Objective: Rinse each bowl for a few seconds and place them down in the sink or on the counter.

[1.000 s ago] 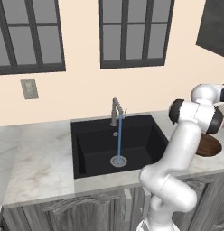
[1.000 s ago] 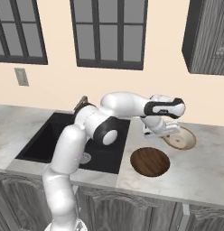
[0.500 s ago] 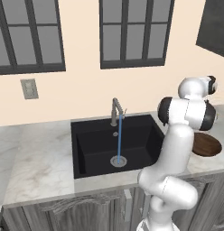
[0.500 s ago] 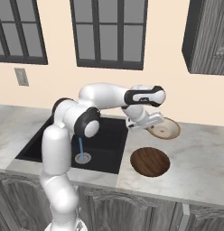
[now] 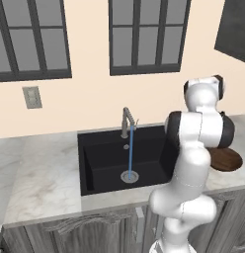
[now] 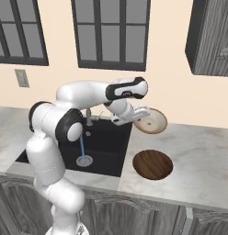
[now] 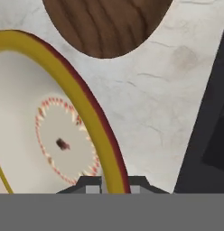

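While jaws clamp its rim, round glossy tan-rimmed bowl (image 6: pixel 151 121), veined marble counter (image 6: pixel 198 147).

We see even, bright, diffuse rendered light; soft faint shadows; no glare; base views slightly soft; hand view close-up blurry.

The matte black rectangular sink (image 6: pixel 104 142) lies open from above, its basin broken by a thin blue stream of water (image 5: pixel 131 150) falling to the round silver drain (image 5: pixel 129 176) and by the grey angular tap (image 5: pixel 127 120) at the back rim. To the sink's right, the pale marble-look counter (image 6: pixel 203 151) carries a dark brown shallow bowl (image 6: pixel 153 164) near its front edge. Above the counter's rear, a tan-rimmed cream bowl (image 6: pixel 151 121) hangs tilted, clamped by the rim in the two-finger gripper (image 6: pixel 136 115), crowding the way over the sink's right corner. A dark wall cabinet (image 6: pixel 212 36) overhangs the far right.
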Robot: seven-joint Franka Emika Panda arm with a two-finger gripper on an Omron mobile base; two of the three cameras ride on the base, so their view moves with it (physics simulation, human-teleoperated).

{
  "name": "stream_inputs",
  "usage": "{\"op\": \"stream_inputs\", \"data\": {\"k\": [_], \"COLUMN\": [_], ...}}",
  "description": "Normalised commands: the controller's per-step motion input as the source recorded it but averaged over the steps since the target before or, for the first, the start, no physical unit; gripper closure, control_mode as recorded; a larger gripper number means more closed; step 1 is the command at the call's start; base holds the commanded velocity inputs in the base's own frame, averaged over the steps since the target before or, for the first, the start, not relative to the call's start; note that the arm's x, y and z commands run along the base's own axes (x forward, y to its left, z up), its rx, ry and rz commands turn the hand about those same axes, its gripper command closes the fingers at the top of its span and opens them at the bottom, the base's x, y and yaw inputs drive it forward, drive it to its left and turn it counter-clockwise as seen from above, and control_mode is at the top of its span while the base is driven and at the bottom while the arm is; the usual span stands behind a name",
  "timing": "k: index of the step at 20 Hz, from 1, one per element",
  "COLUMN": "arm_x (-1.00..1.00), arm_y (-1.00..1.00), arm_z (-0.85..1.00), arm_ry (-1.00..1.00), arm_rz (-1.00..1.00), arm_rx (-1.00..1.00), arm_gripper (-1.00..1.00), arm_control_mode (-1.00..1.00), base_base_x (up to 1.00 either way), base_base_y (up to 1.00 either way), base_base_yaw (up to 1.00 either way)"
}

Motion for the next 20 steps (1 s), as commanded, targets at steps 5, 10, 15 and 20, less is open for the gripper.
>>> {"op": "stream_inputs", "data": {"k": [5,10,15,20], "arm_x": [-0.02,-0.05,-0.13,-0.13], "arm_y": [0.64,0.51,0.45,0.23], "arm_z": [0.34,0.29,0.24,0.3], "arm_ry": [-0.2,-0.16,-0.09,0.0], "arm_rz": [-0.18,-0.18,-0.16,-0.13], "arm_rx": [0.07,0.15,0.21,0.23], "arm_gripper": [1.0,1.0,1.0,1.0], "arm_control_mode": [-1.0,-1.0,-1.0,-1.0], "base_base_x": [0.0,0.0,0.0,0.0], "base_base_y": [0.0,0.0,0.0,0.0], "base_base_yaw": [0.0,0.0,0.0,0.0]}}
